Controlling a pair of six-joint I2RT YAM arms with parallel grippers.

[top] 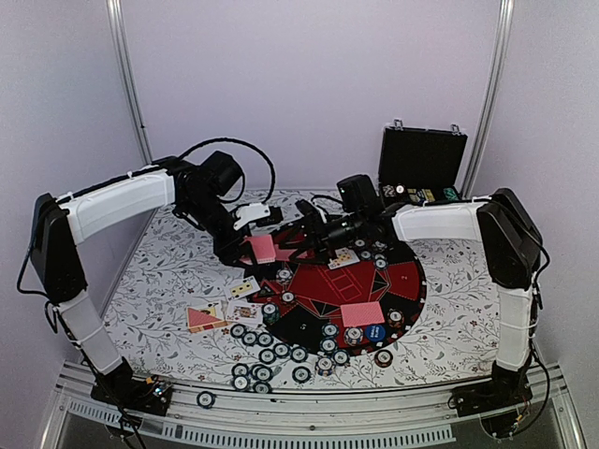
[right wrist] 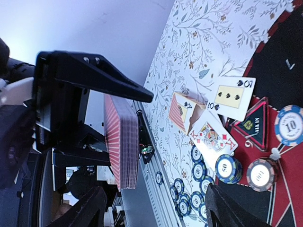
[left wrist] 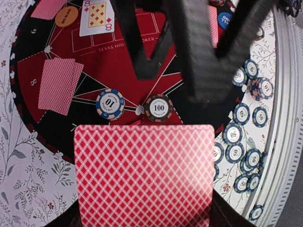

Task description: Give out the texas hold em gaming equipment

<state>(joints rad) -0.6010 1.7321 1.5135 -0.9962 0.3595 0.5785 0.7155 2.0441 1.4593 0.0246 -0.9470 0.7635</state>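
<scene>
Two hands close at centre of top view: left hand (top: 245,243) clamps card deck (left wrist: 144,175) over upper-left edge of mat (top: 407,278), prob. so right hand (top: 311,234), jaws apart, can draw one.

Red-backed card deck (left wrist: 144,175) gripped aloft, striped poker chips (top: 267,355) scattered below

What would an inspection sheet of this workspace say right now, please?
Surface: floral table cover, round mat on it.
Job's things: card deck in left pincer; cards and chips spread over mat and cover; one chip on the front rail.
Clutter: open black case at the rear.
Pincers: left pincer shut on deck; right pincer open, empty.
Cables: black cable looping above the left arm.
Surroundings: pale walls, metal frame posts.
</scene>
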